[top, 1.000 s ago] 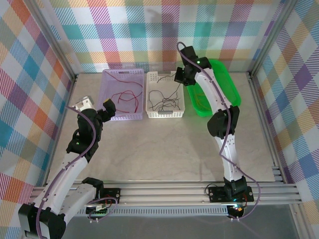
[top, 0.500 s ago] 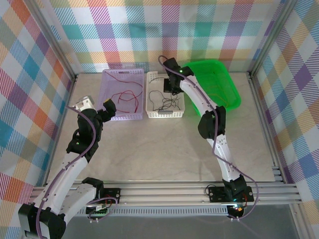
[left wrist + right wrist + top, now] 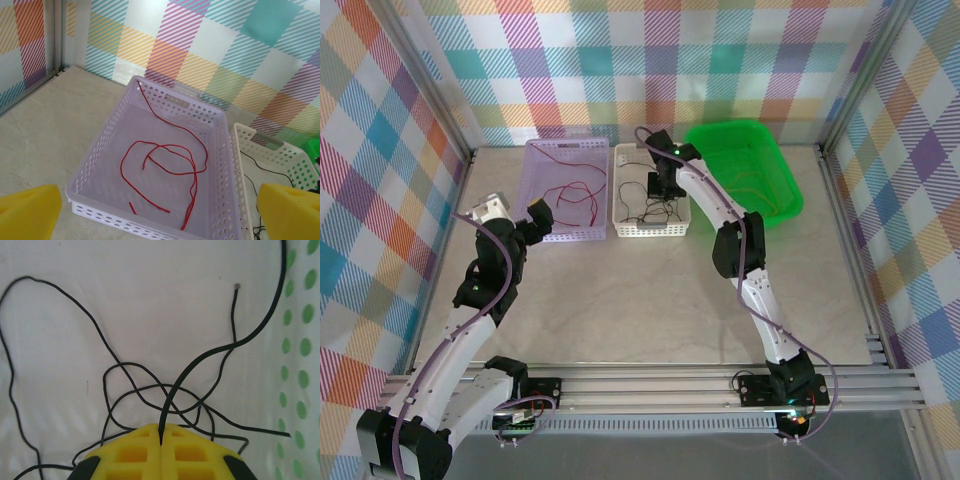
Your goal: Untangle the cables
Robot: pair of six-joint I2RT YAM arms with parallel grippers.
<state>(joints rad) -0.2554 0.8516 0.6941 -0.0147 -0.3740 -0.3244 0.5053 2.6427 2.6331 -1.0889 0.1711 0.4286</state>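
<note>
Down in the white basket, at the middle of the top view, the right gripper has its yellow fingers pressed together on one black cable. That strand climbs from the pinch toward the upper right of the wrist view. Below it, the other black cables lie in loose, crossing loops on the basket floor, and several cross right at the pinch.

To my eye the step in hand is setting this one strand down in the basket. It calls for opening the fingers to release it, so the loops stay loose rather than cinch into a knot. If the whole bunch rises with it at the next pull, I would stop and shake or re-grip nearer a free end instead of pulling harder.

The left gripper hangs spread wide and empty at the near edge of the lilac basket, where only red cables lie. It looks free to pin the leftover black cables if needed. The green tub sits at the upper right.
</note>
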